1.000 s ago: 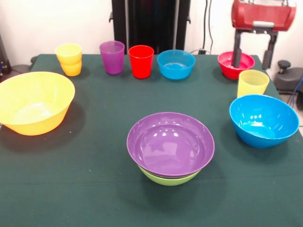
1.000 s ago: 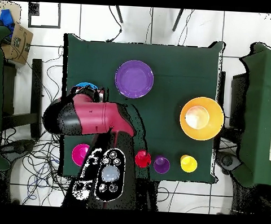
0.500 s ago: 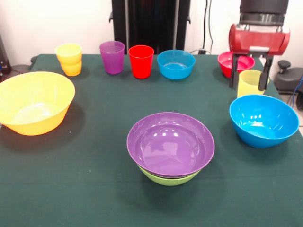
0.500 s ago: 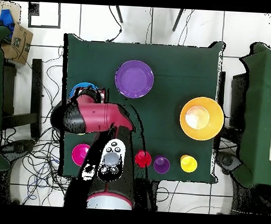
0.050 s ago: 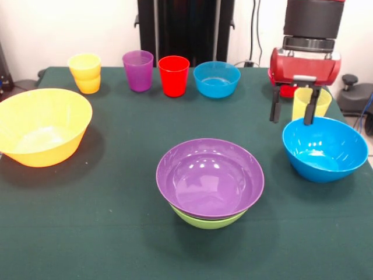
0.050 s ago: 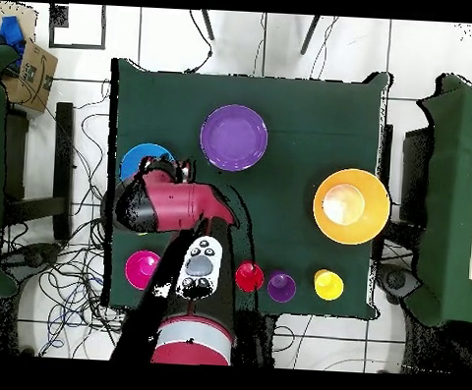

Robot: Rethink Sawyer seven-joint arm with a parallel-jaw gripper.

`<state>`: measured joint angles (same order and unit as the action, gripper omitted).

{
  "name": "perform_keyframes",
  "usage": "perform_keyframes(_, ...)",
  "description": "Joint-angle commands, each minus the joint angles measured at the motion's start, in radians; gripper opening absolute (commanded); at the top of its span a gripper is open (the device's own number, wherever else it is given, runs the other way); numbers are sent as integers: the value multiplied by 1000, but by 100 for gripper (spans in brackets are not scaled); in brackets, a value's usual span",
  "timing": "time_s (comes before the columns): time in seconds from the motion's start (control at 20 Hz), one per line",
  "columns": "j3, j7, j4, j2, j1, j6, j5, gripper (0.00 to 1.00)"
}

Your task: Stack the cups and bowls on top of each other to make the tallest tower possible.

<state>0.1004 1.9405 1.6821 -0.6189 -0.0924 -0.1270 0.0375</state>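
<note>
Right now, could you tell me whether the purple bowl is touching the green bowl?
Touching. The front view shows the purple bowl nested in the green bowl, whose rim peeks out beneath it with no gap between them.

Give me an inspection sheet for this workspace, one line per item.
Surface: dark green table, flat.
Job's things: purple bowl nested in green bowl near the front; orange bowl and large blue bowl apart at opposite sides; orange-yellow cups, purple cup, red cup and small blue bowl in a back row; pale yellow cup and red-pink bowl partly hidden by the arm.
Clutter: nothing seen.
Gripper: gripper open, empty, above the large blue bowl's back rim.
Cables: many on the floor around the table.
Surroundings: cardboard box, tiled floor.
</note>
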Motion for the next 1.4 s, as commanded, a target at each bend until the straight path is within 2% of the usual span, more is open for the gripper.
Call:
perform_keyframes(0.05,-29,151,-7,59,1,33,-14,100)
perform_keyframes(0.5,-18,153,-50,115,-7,60,-26,100)
perform_keyframes(0.95,-11,106,-47,86,34,34,8,100)
perform_keyframes(1.4,1,123,-55,146,30,112,15,100)
